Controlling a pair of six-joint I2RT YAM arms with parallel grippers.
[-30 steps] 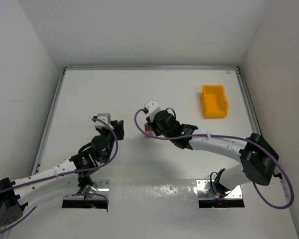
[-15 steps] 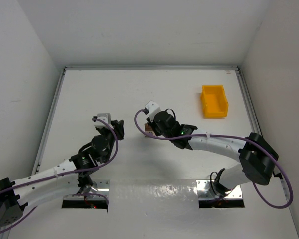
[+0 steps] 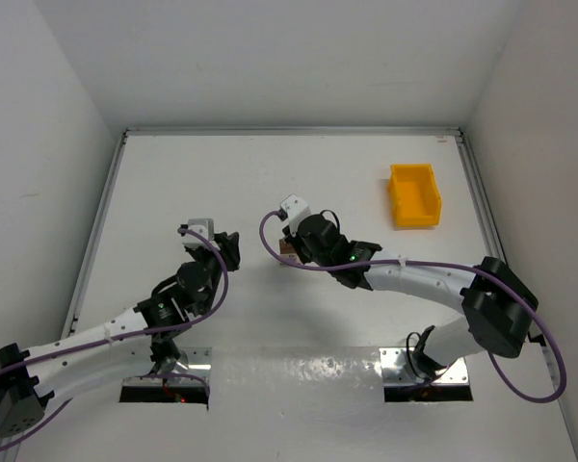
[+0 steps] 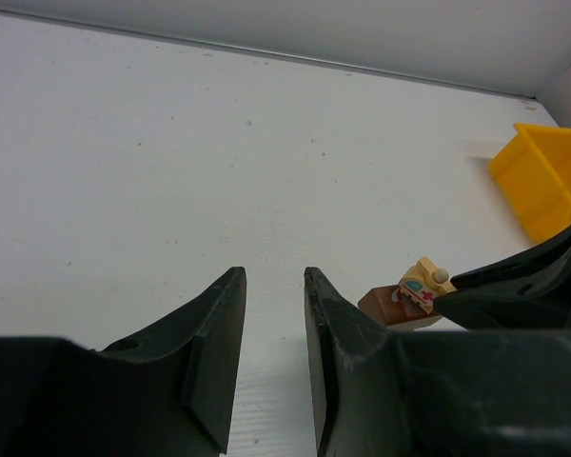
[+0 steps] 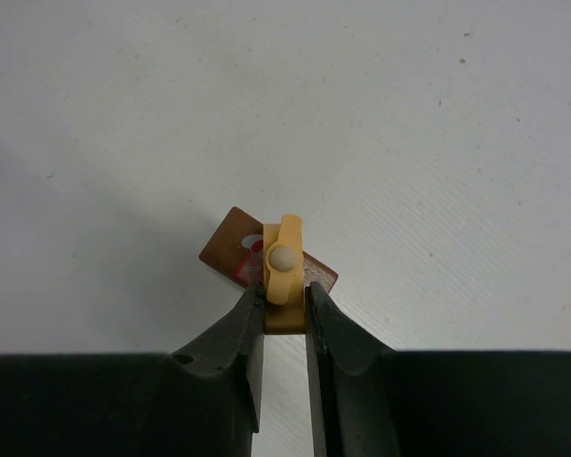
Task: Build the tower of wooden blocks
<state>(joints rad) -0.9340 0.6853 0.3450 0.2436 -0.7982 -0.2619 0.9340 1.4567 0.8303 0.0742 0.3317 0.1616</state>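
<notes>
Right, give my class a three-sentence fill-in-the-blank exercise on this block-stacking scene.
1. The right gripper is shut on the pale block, which sits over a dark block coloured ____.
2. The left gripper is open and holds ____.
3. The yellow bin stands on the robot's ____ side.
Missing words: brown; nothing; right.

— Where does the top view look from?
— High behind the arm bases [image 3: 164,377], looking down on the whole table [image 3: 222,183].
— And the wrists?
— Each peers close along its own claw. The left claw [image 4: 272,276] view faces out low across the table; the right claw [image 5: 285,290] view looks steeply down. Both share the pale tan block [image 5: 284,257], right of the left claw's tips and between the right claw's.
</notes>
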